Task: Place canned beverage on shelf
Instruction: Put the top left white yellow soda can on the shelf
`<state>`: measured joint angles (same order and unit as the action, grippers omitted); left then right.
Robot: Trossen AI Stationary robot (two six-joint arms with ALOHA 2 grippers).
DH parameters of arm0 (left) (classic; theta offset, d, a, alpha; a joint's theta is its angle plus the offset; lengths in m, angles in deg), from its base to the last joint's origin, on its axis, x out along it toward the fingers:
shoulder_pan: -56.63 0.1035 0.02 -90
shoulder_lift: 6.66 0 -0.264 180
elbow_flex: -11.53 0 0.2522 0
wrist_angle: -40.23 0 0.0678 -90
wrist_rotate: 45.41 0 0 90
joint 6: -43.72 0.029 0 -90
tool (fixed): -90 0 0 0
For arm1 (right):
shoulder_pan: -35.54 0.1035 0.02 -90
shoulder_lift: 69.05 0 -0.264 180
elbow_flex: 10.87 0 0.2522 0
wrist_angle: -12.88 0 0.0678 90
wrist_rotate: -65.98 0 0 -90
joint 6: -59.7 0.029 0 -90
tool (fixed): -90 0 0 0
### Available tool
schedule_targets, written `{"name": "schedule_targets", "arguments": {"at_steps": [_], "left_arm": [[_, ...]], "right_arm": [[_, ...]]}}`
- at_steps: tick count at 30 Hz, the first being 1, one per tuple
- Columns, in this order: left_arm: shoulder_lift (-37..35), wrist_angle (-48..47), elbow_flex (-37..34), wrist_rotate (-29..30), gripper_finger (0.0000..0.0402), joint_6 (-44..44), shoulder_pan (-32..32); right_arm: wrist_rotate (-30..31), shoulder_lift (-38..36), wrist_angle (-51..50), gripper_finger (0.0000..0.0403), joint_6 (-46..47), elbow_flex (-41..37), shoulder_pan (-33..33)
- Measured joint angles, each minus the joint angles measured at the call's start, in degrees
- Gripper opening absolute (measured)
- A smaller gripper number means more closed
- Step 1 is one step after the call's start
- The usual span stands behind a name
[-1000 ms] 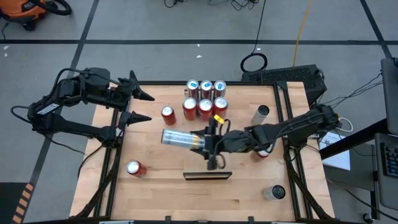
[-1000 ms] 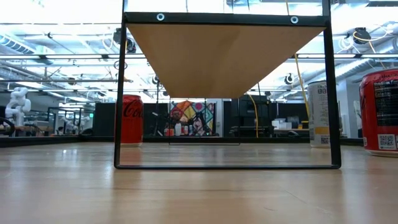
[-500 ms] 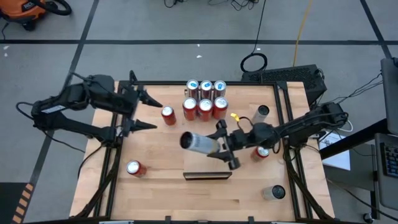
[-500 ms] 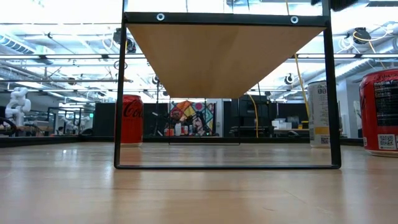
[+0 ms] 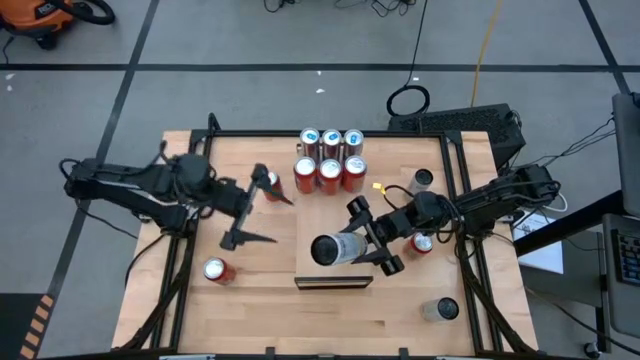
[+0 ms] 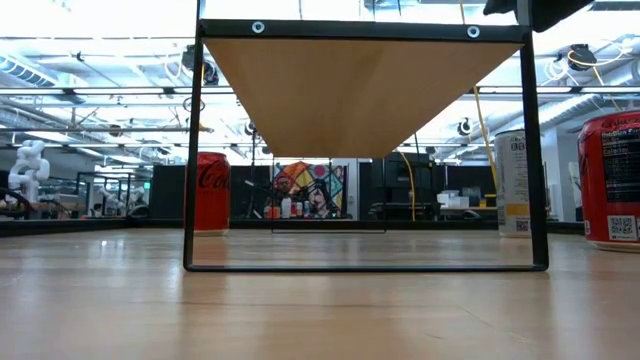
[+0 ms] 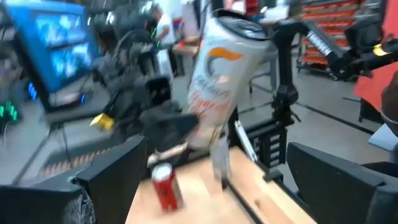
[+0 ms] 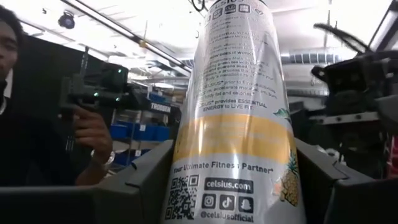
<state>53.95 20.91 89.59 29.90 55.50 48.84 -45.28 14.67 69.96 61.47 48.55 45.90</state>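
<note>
Risk, high view: your right gripper (image 5: 368, 237) holds a tall silver can (image 5: 333, 249) between its fingers, raised just above the shelf (image 5: 334, 283), whose near edge shows as a dark strip. You could clip the shelf frame as the can comes down, or set it too near the edge so it topples.

Left arm, high view: your left gripper (image 5: 250, 207) hangs wide open and empty near a red can (image 5: 268, 181); a careless sweep could knock that can over.

Groups, high view: six cans (image 5: 330, 158) stand packed in two rows on the far part of the shelf (image 5: 250, 310). No bin or tray is visible.

Low view: shelf underside (image 6: 360, 90) and black frame (image 6: 192, 150) fill the picture; nothing can be seen standing on top from here. A red can (image 6: 211, 192) stands behind.

Left wrist view: the silver can (image 7: 217, 74) shows tilted in the other arm's grip.

Right wrist view: the can (image 8: 233, 118) sits squarely between the fingers (image 8: 140, 177); a person's hand (image 8: 93, 134) shows beyond.
</note>
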Motion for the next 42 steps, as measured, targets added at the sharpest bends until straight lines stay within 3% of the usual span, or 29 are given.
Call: {"name": "schedule_targets", "arguments": {"at_steps": [10, 26, 33, 42], "left_arm": [[8.9, 17.7, -0.8, 2.4, 0.0391, 5.2, -3.7], [19.6, 39.0, -0.5, -1.8, 0.0391, 6.7, -3.7], [21.8, 43.8, -0.4, -3.2, 0.0391, 6.6, -3.7], [21.9, 45.0, -0.4, -2.6, 0.0380, 6.3, -3.7]], "right_arm": [[0.0, 0.0, 0.1, 0.0225, -0.7, 0.0, -0.6], [0.3, 0.0, 0.0, 0.0230, -1.9, 0.0, -0.6], [4.5, 0.0, -1.3, 0.0229, -2.1, 0.0, -0.7], [5.3, 0.0, -2.1, 0.0229, -2.2, 0.0, -0.8]]}}
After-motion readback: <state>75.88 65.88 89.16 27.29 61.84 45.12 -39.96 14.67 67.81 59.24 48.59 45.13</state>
